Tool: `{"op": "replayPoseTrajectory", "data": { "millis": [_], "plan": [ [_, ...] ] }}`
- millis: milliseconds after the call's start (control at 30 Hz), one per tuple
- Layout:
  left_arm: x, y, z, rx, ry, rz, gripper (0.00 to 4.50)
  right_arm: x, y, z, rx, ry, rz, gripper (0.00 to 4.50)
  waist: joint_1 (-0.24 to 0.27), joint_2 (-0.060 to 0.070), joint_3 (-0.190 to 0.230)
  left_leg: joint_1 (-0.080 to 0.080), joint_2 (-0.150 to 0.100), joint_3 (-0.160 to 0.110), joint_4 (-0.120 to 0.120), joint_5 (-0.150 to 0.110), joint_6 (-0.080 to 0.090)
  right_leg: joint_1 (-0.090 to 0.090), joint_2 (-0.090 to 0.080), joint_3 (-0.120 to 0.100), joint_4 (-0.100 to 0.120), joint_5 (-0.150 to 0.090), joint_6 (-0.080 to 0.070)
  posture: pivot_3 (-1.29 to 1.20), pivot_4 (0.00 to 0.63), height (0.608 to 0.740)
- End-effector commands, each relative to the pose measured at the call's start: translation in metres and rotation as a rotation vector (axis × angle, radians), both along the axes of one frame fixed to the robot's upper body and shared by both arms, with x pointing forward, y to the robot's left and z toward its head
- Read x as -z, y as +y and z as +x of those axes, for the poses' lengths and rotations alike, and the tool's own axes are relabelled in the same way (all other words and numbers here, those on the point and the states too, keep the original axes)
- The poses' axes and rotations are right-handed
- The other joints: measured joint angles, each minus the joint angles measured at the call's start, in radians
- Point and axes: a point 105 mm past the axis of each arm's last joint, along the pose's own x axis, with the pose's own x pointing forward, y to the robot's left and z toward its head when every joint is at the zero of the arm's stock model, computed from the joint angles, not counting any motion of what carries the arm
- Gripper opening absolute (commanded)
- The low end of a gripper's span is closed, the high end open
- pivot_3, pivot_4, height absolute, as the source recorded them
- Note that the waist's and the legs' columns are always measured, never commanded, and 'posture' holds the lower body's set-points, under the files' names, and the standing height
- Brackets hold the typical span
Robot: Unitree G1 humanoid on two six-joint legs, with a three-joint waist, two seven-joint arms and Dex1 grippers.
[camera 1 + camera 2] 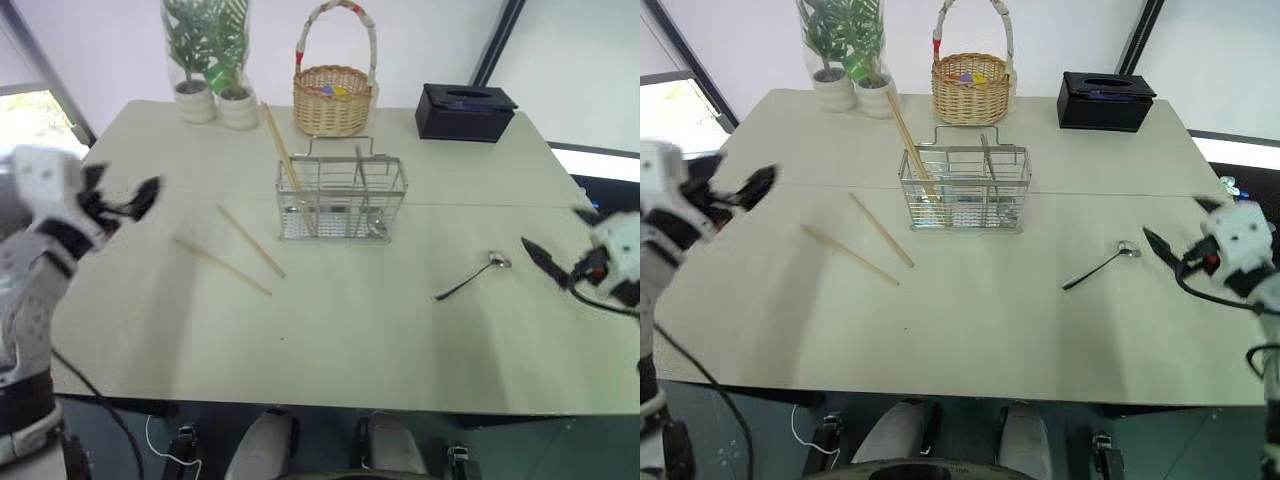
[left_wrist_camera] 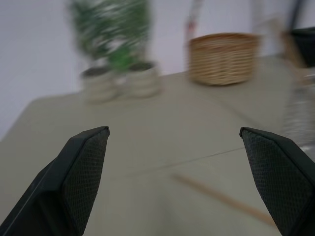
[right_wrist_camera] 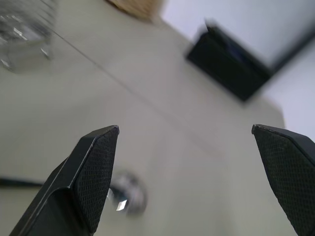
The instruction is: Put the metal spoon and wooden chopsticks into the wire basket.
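The metal spoon [image 1: 470,278] lies on the table at the right, its bowl toward my right gripper [image 1: 558,240], which hovers open just right of it. In the right wrist view the spoon's bowl [image 3: 127,194] shows beside one finger. Two wooden chopsticks [image 1: 250,240] [image 1: 222,266] lie flat to the left of the wire basket [image 1: 340,215]. Another chopstick [image 1: 282,150] stands slanted in the basket's left compartment. My left gripper [image 1: 125,195] is open above the table's left part, apart from the chopsticks. One chopstick [image 2: 221,199] shows between its fingers in the left wrist view.
A round wicker basket [image 1: 333,98] with a tall hoop handle stands behind the wire basket. Two potted plants [image 1: 210,60] are at the back left, and a black tissue box [image 1: 465,110] at the back right. The table's front edge [image 1: 330,405] runs close below.
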Motion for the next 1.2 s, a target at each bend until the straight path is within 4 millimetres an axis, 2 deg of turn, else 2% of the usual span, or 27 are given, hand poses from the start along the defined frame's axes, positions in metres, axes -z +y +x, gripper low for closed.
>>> {"op": "replayPoseTrajectory", "data": {
  "millis": [33,67,167,267,433,667,967,1133,1200],
  "plan": [
    [0.004,-0.041,-0.008,0.274,0.071,0.087,4.49,0.005,0.020,0.004,-0.194,0.067,-0.187,4.50,-0.004,-0.001,-0.002,0.000,0.001,0.000,-0.003,0.000,0.000,0.000,0.000,0.000,-0.001,0.001,-0.001,0.00,0.150,0.655],
    [0.005,-0.055,-0.012,0.364,0.088,0.122,4.49,0.006,0.030,0.005,-0.277,0.096,-0.256,4.50,-0.010,-0.001,-0.001,0.001,0.001,0.000,-0.004,0.001,0.002,0.000,0.001,0.001,-0.002,0.002,-0.003,0.00,0.150,0.655],
    [0.011,-0.080,-0.020,0.553,0.148,0.178,4.49,0.011,0.046,0.009,-0.445,0.166,-0.414,4.50,-0.025,0.001,0.001,-0.002,0.001,0.000,-0.006,0.002,0.003,-0.004,0.001,0.001,-0.004,0.004,-0.001,0.00,0.150,0.655],
    [0.018,-0.093,-0.024,0.676,0.195,0.214,4.49,0.020,0.049,0.015,-0.560,0.253,-0.565,4.50,-0.034,0.003,0.003,-0.002,0.001,0.000,-0.010,0.003,0.003,-0.002,0.001,0.001,-0.011,0.006,-0.003,0.00,0.150,0.655],
    [0.019,-0.106,-0.023,0.795,0.238,0.209,4.49,0.030,0.042,0.027,-0.667,0.412,-0.790,4.50,-0.049,0.002,0.004,-0.001,0.000,0.000,-0.012,0.003,0.003,-0.001,0.001,0.001,-0.014,0.007,-0.003,0.00,0.150,0.655],
    [0.023,-0.118,-0.025,0.878,0.292,0.196,4.49,0.039,0.038,0.046,-0.692,0.593,-1.019,4.50,-0.054,0.002,0.004,0.000,0.000,0.000,-0.014,0.006,-0.002,-0.003,0.002,0.001,-0.011,0.007,-0.002,0.00,0.150,0.655],
    [0.018,-0.128,-0.026,0.875,0.261,0.185,4.49,0.054,0.054,0.069,-0.645,0.659,-1.126,4.50,-0.054,0.002,0.004,0.000,0.000,0.000,-0.014,0.009,-0.008,-0.004,0.002,0.003,-0.009,0.007,-0.001,0.00,0.150,0.655],
    [0.016,-0.126,-0.030,0.859,0.262,0.177,4.49,0.063,0.047,0.073,-0.595,0.689,-1.200,4.50,-0.052,0.002,0.004,0.000,-0.001,-0.001,-0.014,0.010,-0.009,-0.005,0.003,0.005,-0.008,0.008,-0.002,0.00,0.150,0.655],
    [0.016,-0.126,-0.032,0.856,0.262,0.177,4.50,0.065,0.045,0.075,-0.583,0.686,-1.213,3.94,-0.052,0.001,0.004,0.000,-0.001,-0.001,-0.013,0.010,-0.009,-0.004,0.003,0.007,-0.007,0.008,-0.002,0.00,0.150,0.655]
  ]
}}
